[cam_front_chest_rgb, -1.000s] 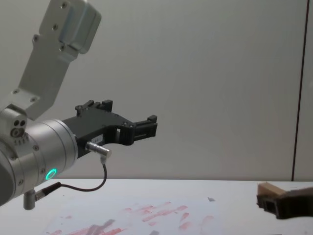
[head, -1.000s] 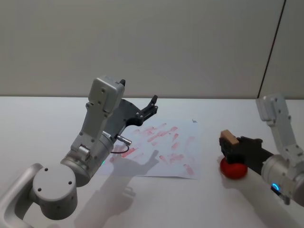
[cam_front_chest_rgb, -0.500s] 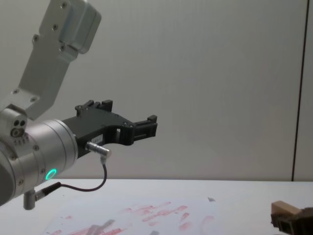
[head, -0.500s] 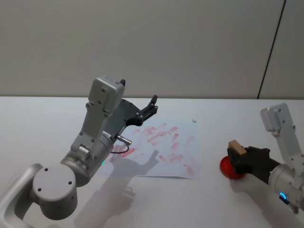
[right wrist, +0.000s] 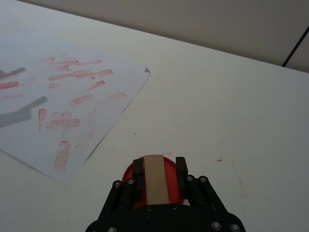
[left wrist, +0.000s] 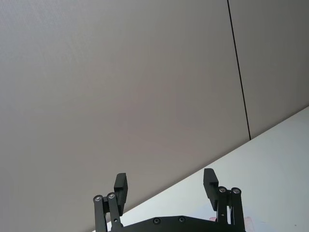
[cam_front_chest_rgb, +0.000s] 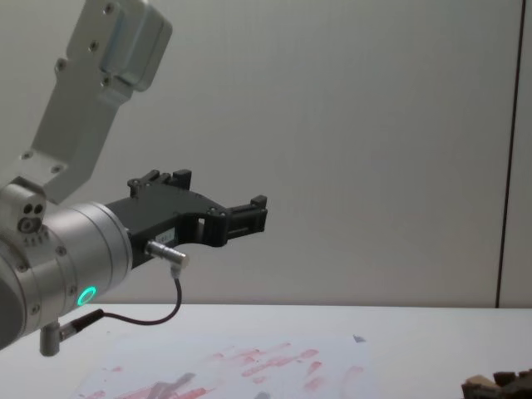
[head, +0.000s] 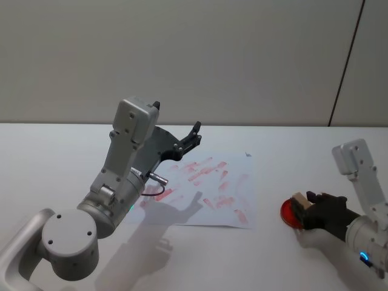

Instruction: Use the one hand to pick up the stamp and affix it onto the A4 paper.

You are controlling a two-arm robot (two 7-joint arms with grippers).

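Note:
The stamp (right wrist: 155, 179), a light-tan wooden block, is between the fingers of my right gripper (right wrist: 158, 180), which is opening. It is being let go at a round red ink pad (right wrist: 127, 176), to the right of the A4 paper (right wrist: 63, 96); whether they touch I cannot tell. The head view shows the same stamp (head: 299, 199) between the right gripper's fingers at the pad (head: 288, 213). The white A4 paper (head: 206, 188) lies flat, covered in red-pink prints. My left gripper (head: 195, 136) hangs open high above the paper's far left part, holding nothing.
The white table (head: 273, 145) ends at a plain wall behind. A dark seam (head: 345, 66) runs down the wall at the right. The left arm's silver wrist (cam_front_chest_rgb: 75, 266) and grey link stand tall over the table's left half.
My right gripper has come down with the stamp, from well above the red pad to just over it. The left arm has not moved.

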